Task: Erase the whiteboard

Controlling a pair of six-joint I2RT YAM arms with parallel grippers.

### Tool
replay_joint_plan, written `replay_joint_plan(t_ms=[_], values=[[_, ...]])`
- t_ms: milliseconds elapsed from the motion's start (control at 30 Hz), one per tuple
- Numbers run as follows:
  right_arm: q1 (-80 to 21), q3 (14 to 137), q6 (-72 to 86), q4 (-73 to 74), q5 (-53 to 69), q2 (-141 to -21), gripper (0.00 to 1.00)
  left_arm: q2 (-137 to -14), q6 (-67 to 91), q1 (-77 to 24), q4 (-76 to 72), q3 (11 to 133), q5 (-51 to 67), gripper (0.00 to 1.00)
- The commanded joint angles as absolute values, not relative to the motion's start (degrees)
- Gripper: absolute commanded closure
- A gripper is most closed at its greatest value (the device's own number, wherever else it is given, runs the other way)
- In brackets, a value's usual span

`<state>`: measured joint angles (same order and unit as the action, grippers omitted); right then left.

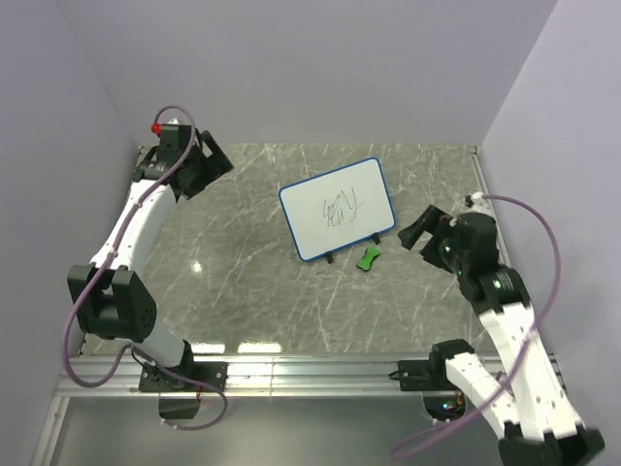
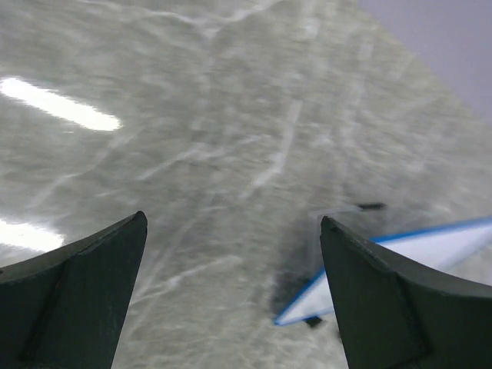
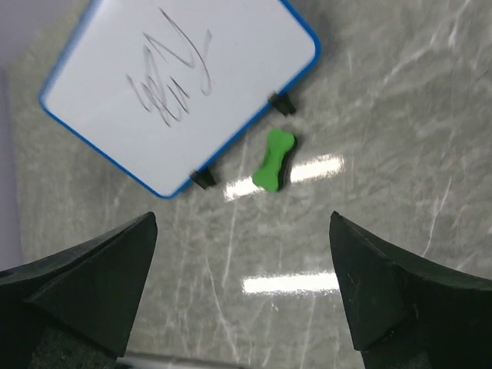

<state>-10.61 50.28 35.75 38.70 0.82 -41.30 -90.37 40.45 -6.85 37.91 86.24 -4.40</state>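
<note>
Lying on the worktop (image 1: pixel 243 262), the whiteboard (image 1: pixel 337 209) has its long axis running across the scene, from the left arm's side to the right arm's side, with the right end turned a little away from the arm bases. A dark scribble (image 1: pixel 340 207) sits near the middle of the white face. The two black feet (image 3: pixel 201 179) are on the long edge that faces the right arm. Whether the board is flat or a little propped up, I cannot tell.

Just beside that edge, between the feet but not touching the board, lies the green eraser (image 1: pixel 368 258). From the right fingers (image 1: pixel 419 231) it is straight ahead, close to the middle line of their gap, and its long axis points roughly back toward them. The board is ahead of these fingers too, but more to their left.

The right fingers are spread wide and hold nothing. The left fingers (image 1: pixel 212 158) are also wide and empty; they are well apart from the board, and only one blue corner shows ahead on their right.

I judge the right arm the nearer one, so it is better placed to take the eraser. For a grip across the narrow waist, the wrist probably needs little or no turning.
</note>
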Motion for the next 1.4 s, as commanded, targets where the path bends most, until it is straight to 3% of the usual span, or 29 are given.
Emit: replay_joint_plan(t_ms=[0, 33, 233, 400, 467, 733, 900, 1367], values=[[-10.81, 51.50, 35.33, 41.66, 5.62, -50.78, 0.00, -88.24, 43.93, -2.40, 29.21, 79.74, 10.85, 0.01], [-10.90, 51.42, 36.12, 41.05, 7.02, -54.46, 0.01, -87.98, 44.55, -1.76, 27.00, 78.15, 15.77, 0.01], [-14.05, 51.41, 41.30, 36.91, 8.89, -66.34, 0.08, -87.97, 39.91, -4.92, 30.14, 80.67, 12.92, 0.01], [-20.12, 58.44, 44.90, 38.85, 5.98, -81.10, 0.16, -87.37, 36.57, -5.36, 32.26, 82.09, 14.33, 0.13], [-21.26, 60.37, 46.22, 38.24, 7.28, -86.01, 0.17, -85.88, 36.04, -5.45, 30.68, 80.00, 14.59, 0.12], [-21.45, 67.14, 50.27, 39.27, 4.85, -96.40, 0.26, -83.32, 31.29, -5.45, 32.08, 79.28, 14.15, 0.18], [-21.36, 72.77, 50.62, 40.96, 1.85, -100.19, 0.36, -84.81, 30.33, -5.45, 31.73, 79.10, 15.29, 0.21], [-21.44, 74.01, 47.81, 46.15, -4.92, -101.34, 0.41, -86.22, 29.79, -5.45, 31.38, 79.10, 15.91, 0.24]])
